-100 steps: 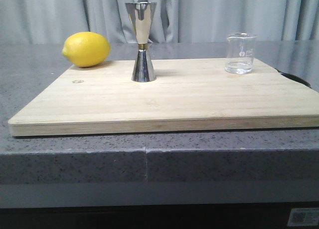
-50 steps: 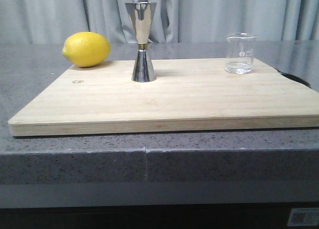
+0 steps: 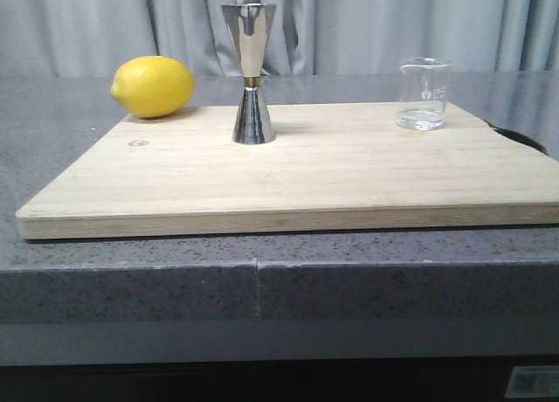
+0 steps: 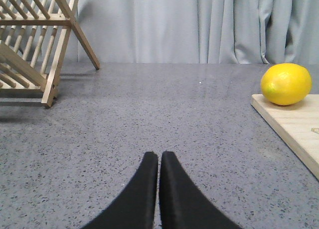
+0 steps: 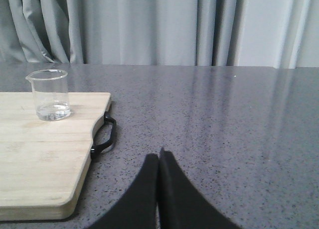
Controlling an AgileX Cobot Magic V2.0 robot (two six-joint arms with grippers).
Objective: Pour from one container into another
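The clear glass beaker (image 3: 424, 93) stands upright at the far right of the wooden board (image 3: 297, 170), with a little clear liquid in its bottom; the right wrist view shows the beaker (image 5: 49, 95) too. The steel jigger (image 3: 251, 74) stands upright on the board's far middle. Neither gripper appears in the front view. My left gripper (image 4: 159, 156) is shut and empty over bare counter, left of the board. My right gripper (image 5: 158, 154) is shut and empty over the counter, right of the board's black handle (image 5: 103, 136).
A yellow lemon (image 3: 153, 86) rests at the board's far left corner, and the left wrist view shows the lemon (image 4: 285, 84) as well. A wooden dish rack (image 4: 35, 45) stands on the grey counter (image 3: 262, 288) further left. Grey curtains hang behind.
The front view has shifted very slightly; the objects on the board have not moved.
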